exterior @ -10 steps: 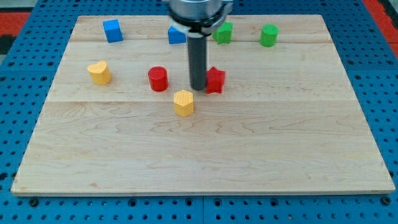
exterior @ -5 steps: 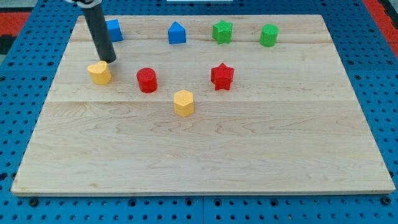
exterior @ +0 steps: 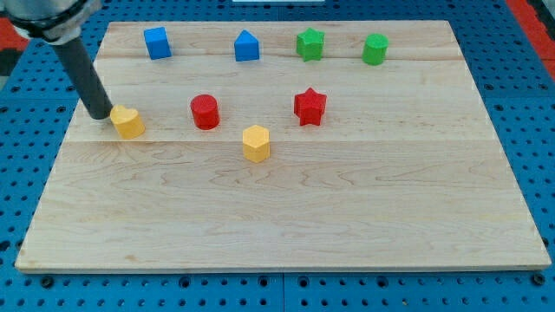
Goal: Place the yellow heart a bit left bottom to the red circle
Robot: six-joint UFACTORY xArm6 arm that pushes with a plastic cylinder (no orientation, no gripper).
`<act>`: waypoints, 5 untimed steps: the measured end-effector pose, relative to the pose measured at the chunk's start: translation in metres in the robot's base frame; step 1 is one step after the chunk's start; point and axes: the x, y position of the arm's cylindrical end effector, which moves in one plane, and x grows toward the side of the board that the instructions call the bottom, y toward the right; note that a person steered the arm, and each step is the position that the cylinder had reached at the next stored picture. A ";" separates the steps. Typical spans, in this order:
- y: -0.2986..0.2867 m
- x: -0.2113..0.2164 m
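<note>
The yellow heart lies on the wooden board at the view's left. The red circle stands to its right, slightly higher in the view, with a gap between them. My tip rests on the board just left of the yellow heart, touching or nearly touching its left edge. The dark rod leans up toward the view's top left.
A yellow hexagon block lies below and right of the red circle. A red star is further right. Along the view's top are a blue cube, a blue house-shaped block, a green star and a green block.
My tip moved from the board's middle to the yellow heart's top, then round to its left side. The red circle shifted left. The yellow heart slid down and a little left.
</note>
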 end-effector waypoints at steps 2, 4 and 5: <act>0.036 0.044; 0.099 0.050; 0.126 0.060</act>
